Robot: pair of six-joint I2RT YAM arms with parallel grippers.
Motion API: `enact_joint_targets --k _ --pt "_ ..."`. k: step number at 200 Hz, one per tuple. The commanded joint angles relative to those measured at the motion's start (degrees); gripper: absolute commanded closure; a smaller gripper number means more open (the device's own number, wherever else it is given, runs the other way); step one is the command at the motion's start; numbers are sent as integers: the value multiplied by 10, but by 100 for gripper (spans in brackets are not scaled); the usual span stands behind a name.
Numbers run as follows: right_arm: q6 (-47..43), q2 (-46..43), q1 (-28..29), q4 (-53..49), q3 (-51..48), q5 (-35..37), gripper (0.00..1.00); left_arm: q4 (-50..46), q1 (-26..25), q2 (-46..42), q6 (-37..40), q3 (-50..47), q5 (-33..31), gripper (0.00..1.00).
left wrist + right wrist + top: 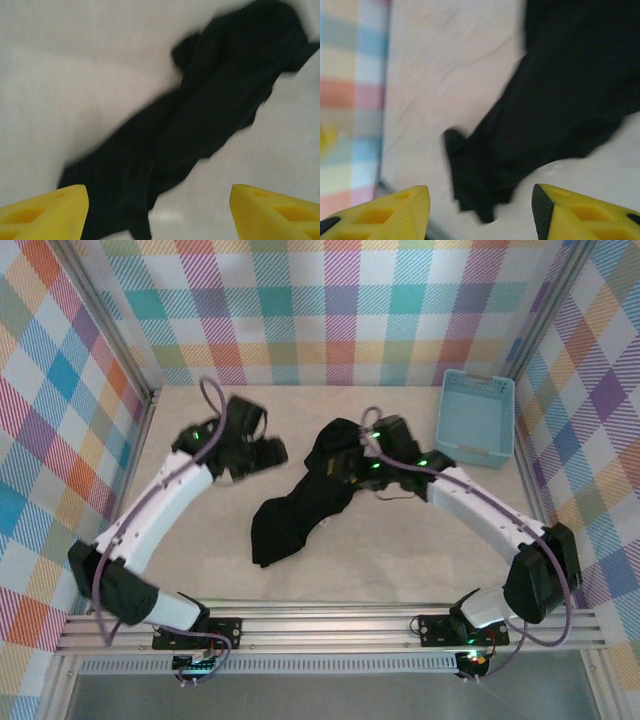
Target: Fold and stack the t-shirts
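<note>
A black t-shirt (300, 502) lies bunched in a long, crumpled strip that runs diagonally from the table's middle toward the front. My left gripper (264, 452) hovers just left of its far end, apart from the cloth. In the left wrist view its yellow fingers (45, 212) stand wide apart, open, with the t-shirt (200, 115) on the table below them. My right gripper (480, 212) is open too, with nothing between its yellow fingers (580, 215) and the t-shirt (560, 100) lying beneath. The right wrist (392, 437) hangs over the shirt's far end.
A light-blue plastic basket (477, 417) stands at the back right, close to the right arm. Plaid walls (330, 310) enclose the table on three sides. A metal rail (330, 625) runs along the near edge. Bare tabletop (400, 560) lies in front of the shirt.
</note>
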Motion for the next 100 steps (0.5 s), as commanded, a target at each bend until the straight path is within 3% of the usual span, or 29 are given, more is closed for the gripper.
enact_joint_targets --k 1,17,48,77,100 --pt "-59 46 -40 -47 -10 47 43 72 -77 -2 -144 -131 21 24" --pt "-61 98 -62 -36 4 46 43 104 -117 5 -208 -187 12 19" --pt "-56 202 -80 -21 56 25 42 149 -118 35 -234 -213 -16 18" --pt "-39 256 -80 -39 81 44 51 146 -114 75 -200 -189 -63 31" --pt "-31 264 -81 -20 66 46 52 132 -106 105 -171 -182 -91 49"
